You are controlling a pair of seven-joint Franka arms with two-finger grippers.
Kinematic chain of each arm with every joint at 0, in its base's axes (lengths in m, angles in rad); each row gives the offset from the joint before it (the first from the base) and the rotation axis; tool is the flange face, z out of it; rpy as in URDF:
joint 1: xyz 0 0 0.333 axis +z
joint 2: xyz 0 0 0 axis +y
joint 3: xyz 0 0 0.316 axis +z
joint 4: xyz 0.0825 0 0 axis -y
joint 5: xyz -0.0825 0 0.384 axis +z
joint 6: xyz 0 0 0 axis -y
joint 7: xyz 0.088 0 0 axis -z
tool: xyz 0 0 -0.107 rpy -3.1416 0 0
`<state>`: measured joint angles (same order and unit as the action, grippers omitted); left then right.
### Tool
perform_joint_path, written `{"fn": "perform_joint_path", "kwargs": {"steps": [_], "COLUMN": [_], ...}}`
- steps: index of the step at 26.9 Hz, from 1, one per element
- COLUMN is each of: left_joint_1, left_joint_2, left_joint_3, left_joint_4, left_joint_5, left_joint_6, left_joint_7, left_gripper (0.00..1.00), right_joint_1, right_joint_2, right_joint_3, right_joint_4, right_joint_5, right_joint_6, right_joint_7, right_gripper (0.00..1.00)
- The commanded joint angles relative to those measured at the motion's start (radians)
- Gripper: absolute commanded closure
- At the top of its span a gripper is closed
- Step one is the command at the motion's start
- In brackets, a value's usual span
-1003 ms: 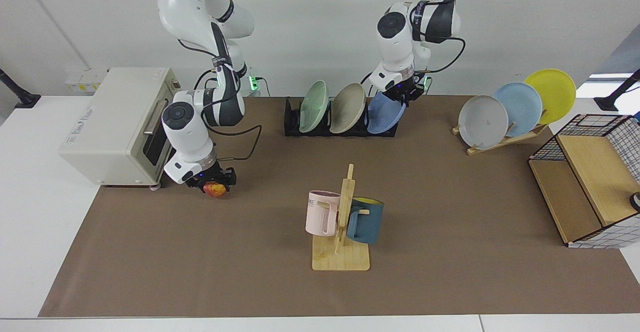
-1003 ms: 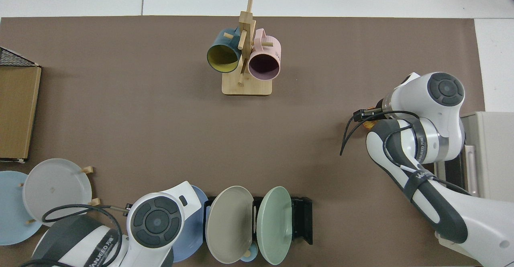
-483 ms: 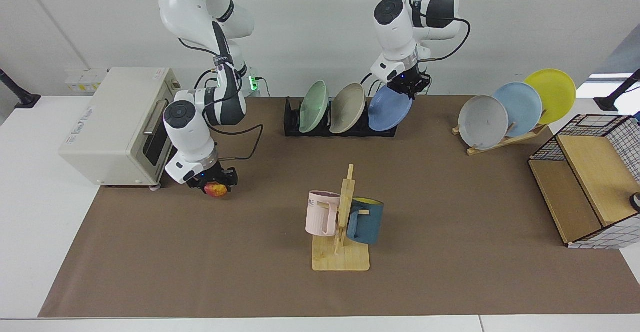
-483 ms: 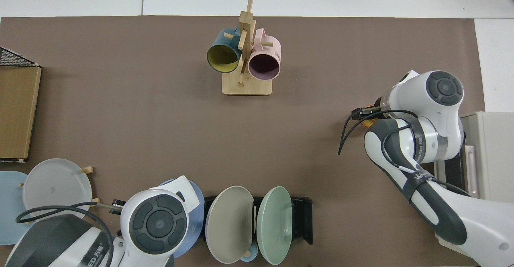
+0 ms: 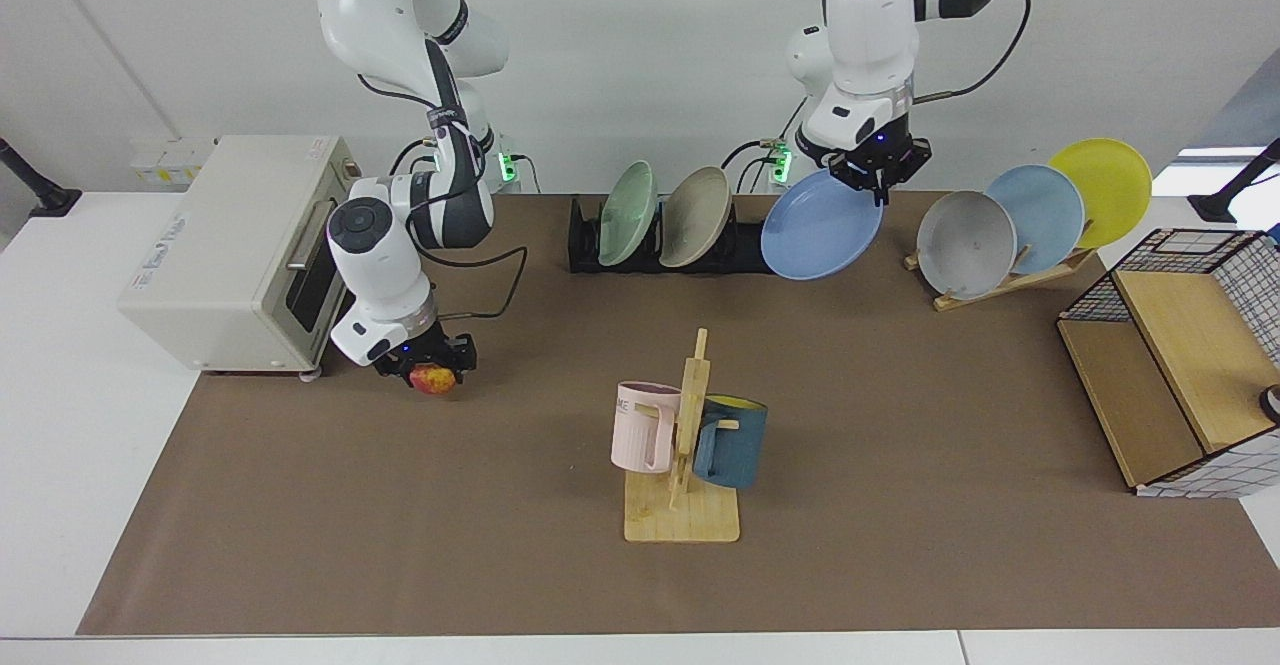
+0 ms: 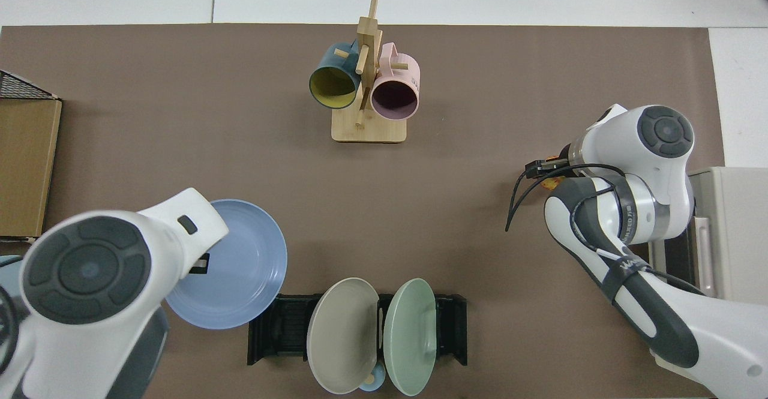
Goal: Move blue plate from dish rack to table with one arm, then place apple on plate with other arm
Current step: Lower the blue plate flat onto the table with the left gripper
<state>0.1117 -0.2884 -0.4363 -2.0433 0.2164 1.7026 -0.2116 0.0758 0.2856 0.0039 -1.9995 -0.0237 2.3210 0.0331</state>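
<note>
Blue plate (image 5: pixel 820 225) now clear of dish rack (image 5: pixel 680 250), clamped in left pincer (image 5: pixel 880 180); right pincer (image 5: pixel 425 370) gripping apple (image 5: pixel 432 380).

Left gripper (image 5: pixel 878 177) clamped on tilted blue plate (image 5: pixel 820 225) lifted beside dish rack (image 5: pixel 668 245), right gripper (image 5: pixel 428 363) gripping apple (image 5: pixel 432 379) above worktop (image 5: pixel 400 505)

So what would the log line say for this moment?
left pincer: holds blue plate clear of dish rack | right pincer: holds apple | step: plate to table

Apple (image 6: pixel 547 183) mostly hidden under right arm's wrist — sky-blue plate (image 6: pixel 7 262) nearly covered by left arm.
</note>
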Motion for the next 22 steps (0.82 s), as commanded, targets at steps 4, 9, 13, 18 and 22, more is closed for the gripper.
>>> {"fn": "perform_joint_path", "kwargs": {"steps": [4, 9, 13, 18, 22], "left_joint_1": [0.037, 0.071, 0.072, 0.025, -0.013], "left_joint_2": [0.117, 0.12, 0.13, 0.247, 0.328], "left_joint_3": [0.021, 0.022, 0.022, 0.008, 0.005], "left_joint_4": [0.101, 0.066, 0.045, 0.035, 0.037], "left_joint_5": [-0.123, -0.242, -0.287, -0.29, -0.288], "left_joint_6": [0.04, 0.13, 0.18, 0.288, 0.354], "left_joint_7": [0.041, 0.09, 0.098, 0.081, 0.071], "left_gripper": [1.0, 1.0, 1.0, 1.0, 1.0], "right_joint_1": [-0.002, -0.002, -0.002, -0.002, -0.002], "right_joint_2": [-0.014, -0.014, -0.014, -0.014, -0.014], "right_joint_3": [0.004, 0.004, 0.004, 0.004, 0.004], "right_joint_4": [-0.002, -0.002, -0.002, -0.002, -0.002], "right_joint_5": [-0.004, -0.004, -0.004, -0.004, -0.004], "right_joint_6": [-0.011, -0.011, -0.011, -0.011, -0.011], "right_joint_7": [0.021, 0.021, 0.021, 0.021, 0.021], "right_gripper": [0.82, 0.82, 0.82, 0.82, 0.82]}}
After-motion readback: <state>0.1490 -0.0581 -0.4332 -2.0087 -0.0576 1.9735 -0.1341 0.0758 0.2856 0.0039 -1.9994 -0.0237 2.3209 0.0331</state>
